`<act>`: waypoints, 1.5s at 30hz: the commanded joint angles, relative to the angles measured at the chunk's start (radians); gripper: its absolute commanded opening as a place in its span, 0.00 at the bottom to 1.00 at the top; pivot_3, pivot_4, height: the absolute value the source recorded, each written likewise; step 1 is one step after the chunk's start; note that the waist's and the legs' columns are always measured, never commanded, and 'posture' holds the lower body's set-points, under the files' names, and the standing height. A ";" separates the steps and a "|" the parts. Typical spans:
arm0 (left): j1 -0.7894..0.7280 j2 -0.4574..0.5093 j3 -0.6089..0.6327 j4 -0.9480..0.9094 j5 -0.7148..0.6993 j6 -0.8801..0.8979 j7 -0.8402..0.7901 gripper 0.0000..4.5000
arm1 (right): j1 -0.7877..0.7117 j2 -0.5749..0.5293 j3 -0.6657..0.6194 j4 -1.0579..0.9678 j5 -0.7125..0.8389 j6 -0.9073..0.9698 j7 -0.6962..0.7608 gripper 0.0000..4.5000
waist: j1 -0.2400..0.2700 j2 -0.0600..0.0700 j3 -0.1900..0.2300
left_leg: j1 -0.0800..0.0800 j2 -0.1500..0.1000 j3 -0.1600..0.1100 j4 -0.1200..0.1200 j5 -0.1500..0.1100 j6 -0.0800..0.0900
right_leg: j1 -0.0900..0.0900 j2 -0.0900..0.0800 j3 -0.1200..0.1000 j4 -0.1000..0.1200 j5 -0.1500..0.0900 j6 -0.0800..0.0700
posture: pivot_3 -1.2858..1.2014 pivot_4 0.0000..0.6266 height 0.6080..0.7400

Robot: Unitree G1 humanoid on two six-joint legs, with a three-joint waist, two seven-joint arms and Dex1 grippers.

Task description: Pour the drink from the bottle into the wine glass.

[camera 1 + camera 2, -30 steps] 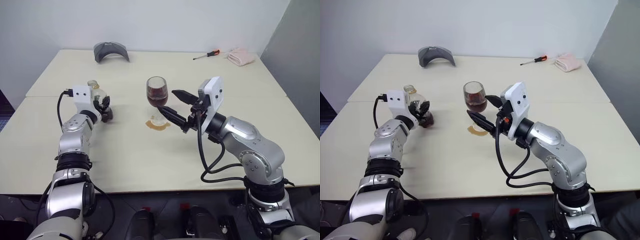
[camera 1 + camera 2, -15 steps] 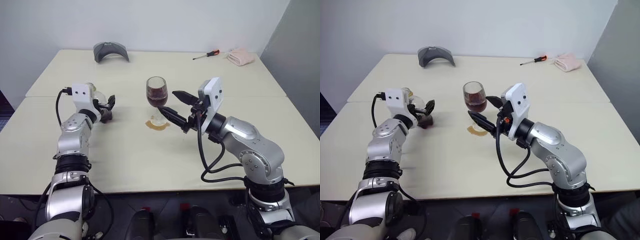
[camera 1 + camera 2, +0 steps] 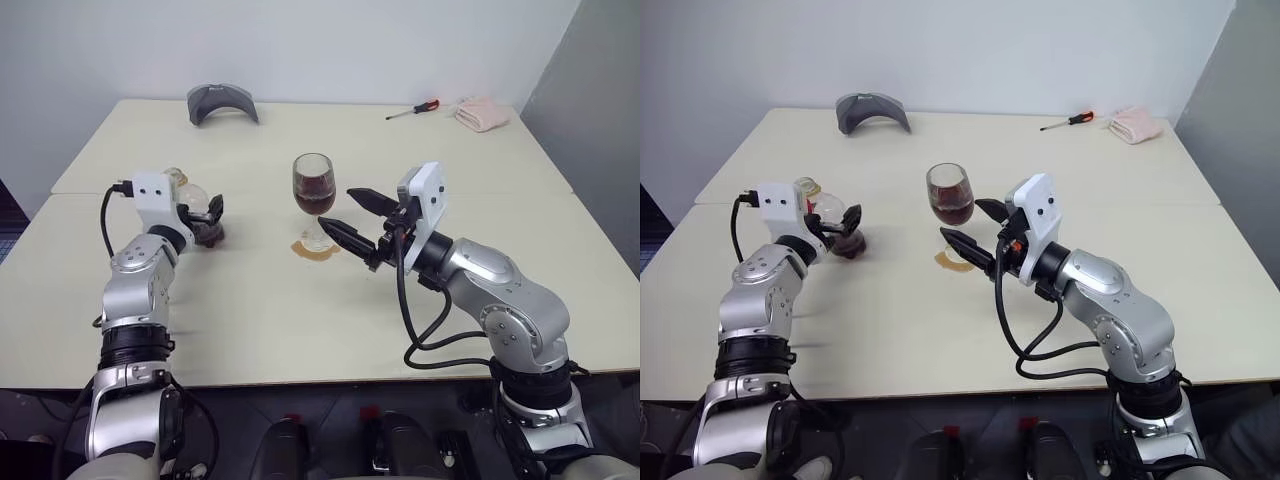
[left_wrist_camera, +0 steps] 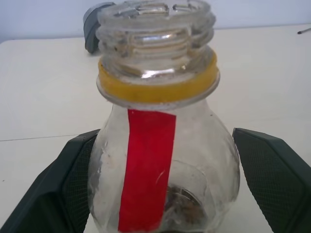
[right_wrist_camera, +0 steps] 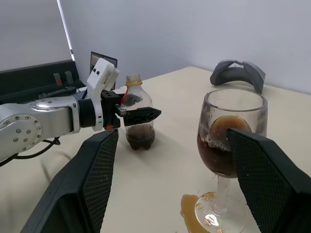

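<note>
The bottle point(image 4: 155, 160) stands upright on the table with its neck uncapped, a yellow ring and a red strip on it. A little dark drink point(image 5: 140, 135) is left at its bottom. My left gripper point(image 3: 206, 216) is open, one finger on each side of the bottle's body. The wine glass point(image 3: 314, 190) stands mid-table, about half full of dark drink point(image 5: 221, 153). My right gripper point(image 3: 352, 215) is open just right of the glass and touches nothing.
A brown puddle point(image 3: 312, 250) lies around the glass's foot. At the table's far edge are a grey curved object point(image 3: 222, 102), a red-handled screwdriver point(image 3: 412, 109) and a pink cloth point(image 3: 480, 113). A seam crosses the table point(image 3: 560, 195).
My left gripper has opened and let go of the bottle, then drawn back a little towards me. The bottle stays standing. The right arm has kept still.
</note>
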 commanded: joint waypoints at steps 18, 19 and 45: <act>0.150 0.046 0.053 -0.235 -0.041 0.116 0.018 0.99 | 0.014 0.001 -0.001 -0.044 -0.005 -0.024 -0.005 0.84 | 0.000 0.000 0.000 | 0.000 0.000 0.000 -0.001 0.000 0.000 | 0.000 -0.001 0.000 -0.001 0.000 0.000 | 0.52 0.24 1.00; 0.156 0.045 0.052 -0.244 -0.043 0.122 0.019 0.99 | 0.015 0.002 0.000 -0.045 -0.005 -0.023 -0.006 0.84 | 0.000 0.000 0.000 | 0.000 0.000 0.000 -0.001 0.000 0.000 | 0.000 -0.001 0.000 -0.001 0.000 0.000 | 0.52 0.24 1.00; 0.464 -0.001 0.050 -0.702 -0.140 0.367 0.027 0.99 | 0.162 -0.108 -0.071 -0.139 0.029 0.010 -0.006 0.84 | 0.003 0.000 0.000 | 0.000 0.001 0.000 -0.003 0.000 0.000 | 0.001 -0.001 0.001 -0.006 0.000 0.000 | 0.52 0.24 1.00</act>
